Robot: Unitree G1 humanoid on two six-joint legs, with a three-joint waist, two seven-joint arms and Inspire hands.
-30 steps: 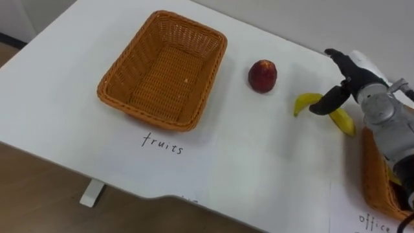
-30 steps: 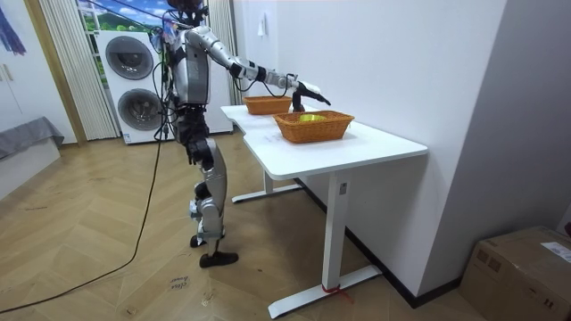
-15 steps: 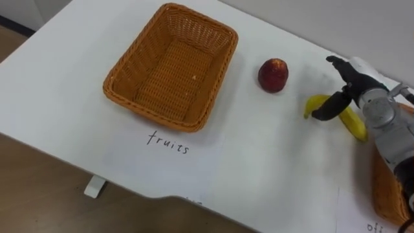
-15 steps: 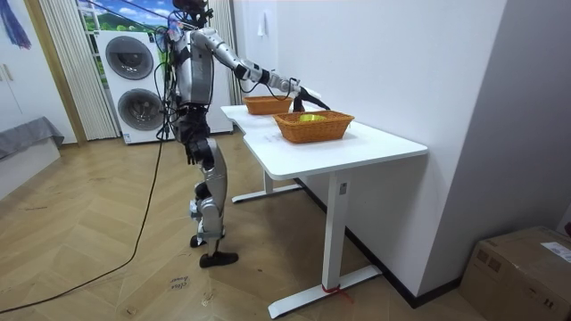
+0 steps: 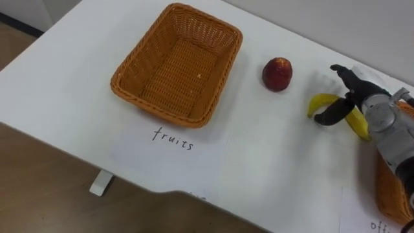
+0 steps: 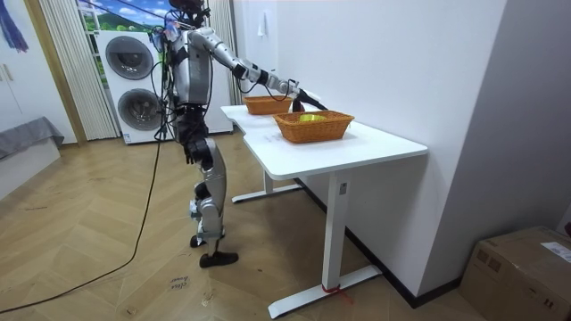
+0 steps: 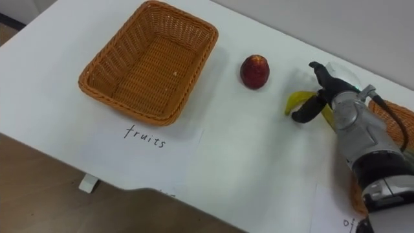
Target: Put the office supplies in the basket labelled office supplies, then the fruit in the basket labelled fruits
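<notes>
**Right hand lower over the banana, fingers still wide**

The rectangular orange wicker basket [image 5: 178, 65] lies on the white table [image 5: 259, 168], with a sheet of white paper [image 5: 173, 138] bearing a handwritten word just in front of its near rim. To the right of this basket, and apart from it, sits a round red apple [image 5: 277, 73]. Farther right again lies a curved yellow banana [image 5: 346, 115], flat on the tabletop and outside either basket.

The right hand [image 5: 357, 98] is over the banana. Its fingers [image 5: 341, 70] are straight and spread wide, reaching past the fruit on the far side. The dark thumb is down against the banana's near side. Nothing is gripped yet, and the banana rests on the table.

A second ago the hand stood a little higher above the banana, with more gap between fingers and fruit. Now it sits closer down on it, with the same wide spread. The basket, apple and banana all appear shifted up and to the right in the eye views. They keep their places relative to one another, so that shift is the camera's own.

A second orange wicker basket [image 5: 387, 194] shows farthest right of the first one, partly behind the right forearm.

In the room view the robot stands at the table's side, its right arm stretched over the top and slightly lower than before.
</notes>
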